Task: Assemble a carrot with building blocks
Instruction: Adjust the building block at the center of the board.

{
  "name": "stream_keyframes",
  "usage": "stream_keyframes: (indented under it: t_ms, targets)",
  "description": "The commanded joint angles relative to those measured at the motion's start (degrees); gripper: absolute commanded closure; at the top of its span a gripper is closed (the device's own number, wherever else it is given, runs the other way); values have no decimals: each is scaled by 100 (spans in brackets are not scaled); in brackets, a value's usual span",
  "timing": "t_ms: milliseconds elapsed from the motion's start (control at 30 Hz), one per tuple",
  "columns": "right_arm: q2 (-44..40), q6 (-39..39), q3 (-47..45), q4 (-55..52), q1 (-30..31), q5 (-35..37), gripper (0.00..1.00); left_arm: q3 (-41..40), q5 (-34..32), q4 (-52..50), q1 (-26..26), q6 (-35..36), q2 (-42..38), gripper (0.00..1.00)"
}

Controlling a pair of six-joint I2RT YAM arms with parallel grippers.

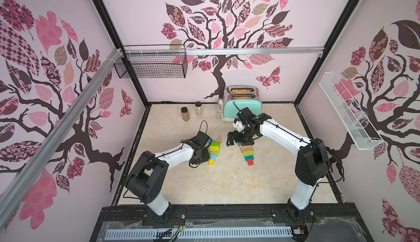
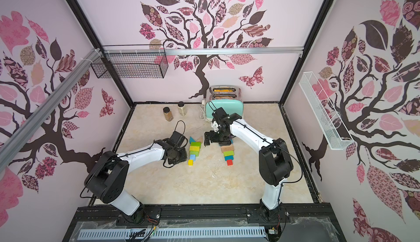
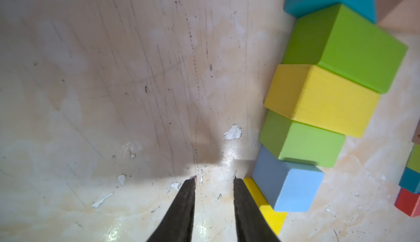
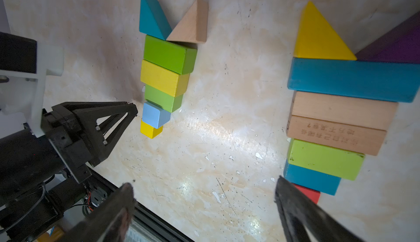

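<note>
the green-yellow block row (image 4: 167, 70) and the teal-tan row (image 4: 336, 115) lie flat and apart on the desk (image 4: 216, 127), seemingly finished but for straightening, with the left end effector (image 3: 214, 179) narrowly parted and empty beside the yellow cube (image 3: 270, 211) and the right end effector (image 4: 203, 182) wide open and empty, so the next move calls for nudging the lower green-yellow row blocks right into line with the left one while the right stays still.

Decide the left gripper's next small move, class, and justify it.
Probably move the left gripper a little right, low at the table, to nudge the lower blocks: its narrow jaws hold nothing, it sits close beside the light blue cube and yellow cube, and that carrot column looks complete but slightly out of line.
</note>
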Motion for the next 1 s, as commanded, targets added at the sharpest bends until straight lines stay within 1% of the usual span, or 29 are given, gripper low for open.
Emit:
stream_keyframes:
  t_ms: [0,367,967]
  targets:
    - [-96,22,2,57,52,-59,1,-51,112,-3,-28,53,1,67]
    - [-47,7,41,47,80,-77,1,85,345,55,-134,173,267,70]
    - [-25,14,22,58,84,-77,1,190,377,121,-178,212,411,70]
